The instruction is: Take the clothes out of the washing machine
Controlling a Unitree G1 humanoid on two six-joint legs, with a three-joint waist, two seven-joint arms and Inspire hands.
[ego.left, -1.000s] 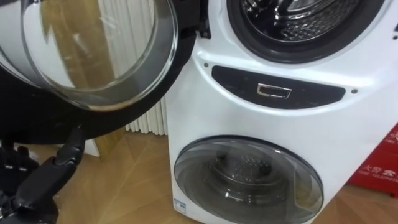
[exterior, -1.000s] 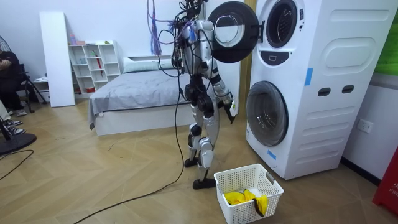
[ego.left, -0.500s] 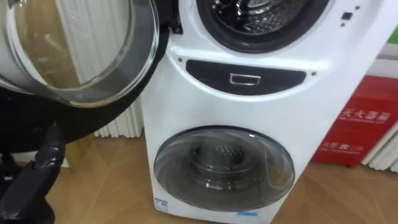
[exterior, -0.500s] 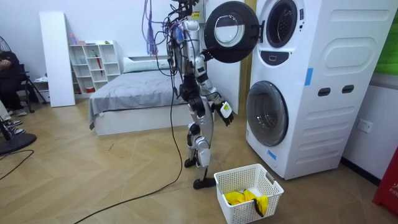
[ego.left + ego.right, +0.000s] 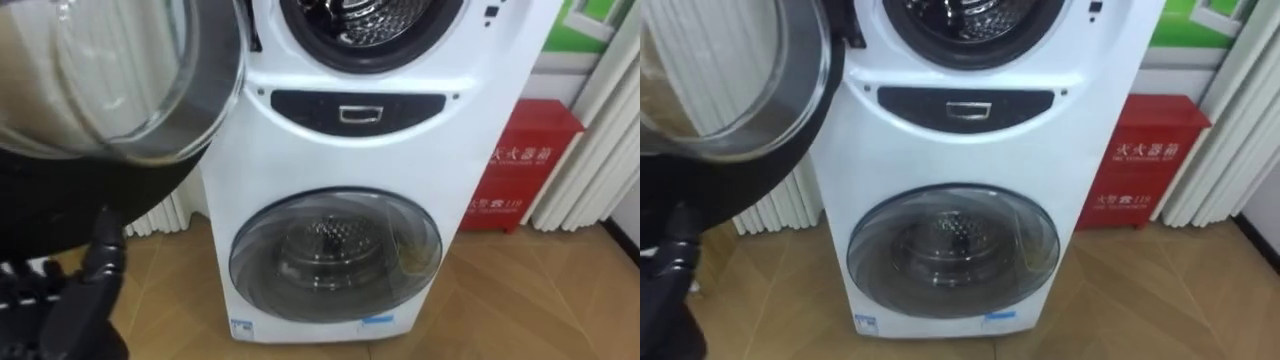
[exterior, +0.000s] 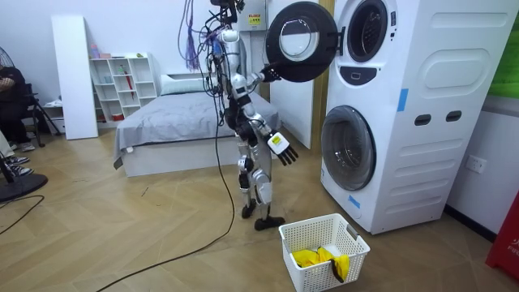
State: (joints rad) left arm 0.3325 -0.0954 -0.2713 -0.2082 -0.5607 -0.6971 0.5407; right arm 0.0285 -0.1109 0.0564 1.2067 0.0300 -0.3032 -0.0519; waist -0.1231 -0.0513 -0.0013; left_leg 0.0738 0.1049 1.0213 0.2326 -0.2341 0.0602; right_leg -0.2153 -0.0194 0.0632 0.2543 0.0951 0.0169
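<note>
left hand [image 5: 85, 300] at open door's lower edge, fingers loose, empty | right hand [image 6: 280, 148] fingers splayed, empty | risk: door may swing shut if nudged

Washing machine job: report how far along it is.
Done: the upper door stands open, and yellow clothes lie in the white basket. In hand: nothing; the left hand is raised, open, at that door's lower edge. Left: the upper drum shows bare metal as far as visible, so whether anything remains to pick is unclear. The lower door is shut.
</note>
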